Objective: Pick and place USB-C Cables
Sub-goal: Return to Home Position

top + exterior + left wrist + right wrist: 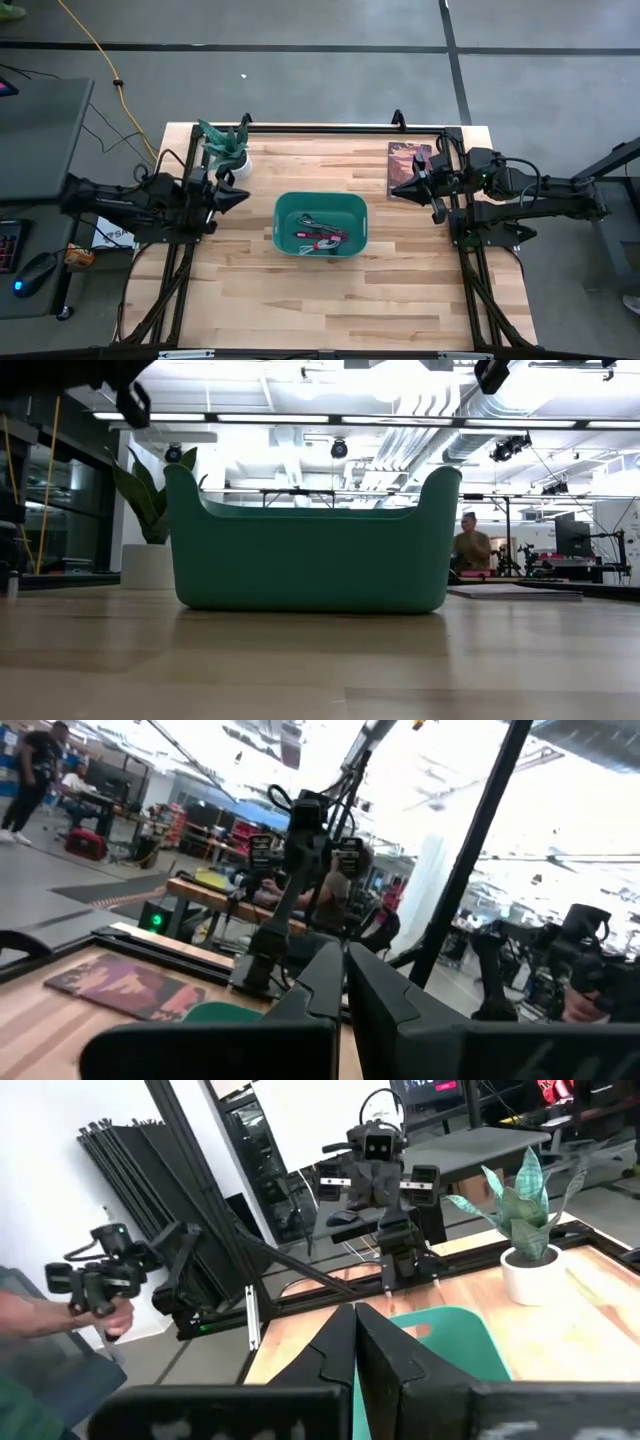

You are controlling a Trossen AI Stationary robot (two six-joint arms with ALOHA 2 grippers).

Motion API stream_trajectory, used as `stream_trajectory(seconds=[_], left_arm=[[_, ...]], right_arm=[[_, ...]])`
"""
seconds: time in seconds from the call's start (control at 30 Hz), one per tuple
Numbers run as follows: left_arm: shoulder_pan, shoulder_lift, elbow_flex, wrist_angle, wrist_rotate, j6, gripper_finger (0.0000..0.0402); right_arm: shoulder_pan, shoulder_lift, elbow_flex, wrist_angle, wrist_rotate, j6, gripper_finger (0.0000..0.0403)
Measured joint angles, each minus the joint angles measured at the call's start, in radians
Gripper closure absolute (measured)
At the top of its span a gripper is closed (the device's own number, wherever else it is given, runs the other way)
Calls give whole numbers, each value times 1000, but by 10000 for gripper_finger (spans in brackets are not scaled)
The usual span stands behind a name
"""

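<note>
The USB-C cables (320, 237), a small tangle of dark, white and red bundles, lie on the floor of the teal bin (352, 207) at the table's middle. In the low view the bin's wall (310, 555) hides them. My left gripper (243, 197) is shut and bare, held above the table left of the bin, pointing at it. My right gripper (396, 189) is shut and bare too, right of the bin, pointing toward it. Their shut fingertips show in the left wrist view (345, 960) and the right wrist view (355, 1320).
A potted plant (226, 148) stands at the far left, close behind my left gripper. A dark book (407, 162) lies flat at the far right beside my right arm. A black frame edges the table. People show in the room beyond.
</note>
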Motion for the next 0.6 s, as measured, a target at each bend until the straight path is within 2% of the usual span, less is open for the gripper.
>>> stream_trajectory(seconds=[0.37,0.47,0.6], left_arm=[[66,-295,-146,-61,16,-96,401],[67,-339,-179,-67,15,-128,401],[62,-328,-212,-44,14,-174,401]], right_arm=[[0,0,0,0,21,79,403],[0,0,0,0,22,77,403],[0,0,0,0,25,76,403]])
